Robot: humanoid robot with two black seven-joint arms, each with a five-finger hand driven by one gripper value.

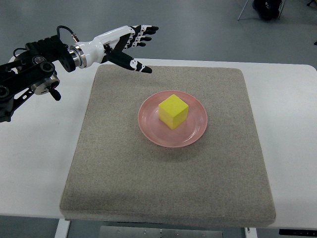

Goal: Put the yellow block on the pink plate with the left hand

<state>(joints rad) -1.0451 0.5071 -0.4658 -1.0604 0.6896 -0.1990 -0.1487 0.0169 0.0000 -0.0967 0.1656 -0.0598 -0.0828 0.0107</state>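
Observation:
A yellow block [173, 111] rests on the pink plate [149, 124], near the plate's middle. The plate lies on a grey mat. My left hand [133, 44] hovers over the mat's far left corner, well up and left of the plate. Its fingers are spread, the thumb pointing toward the plate, and it holds nothing. The left arm comes in from the picture's left edge. No right arm shows.
The grey mat [168, 183] covers most of a white table [39, 163]. Beyond the table's far edge lies grey floor, with dark chair legs [265, 10] at the top right.

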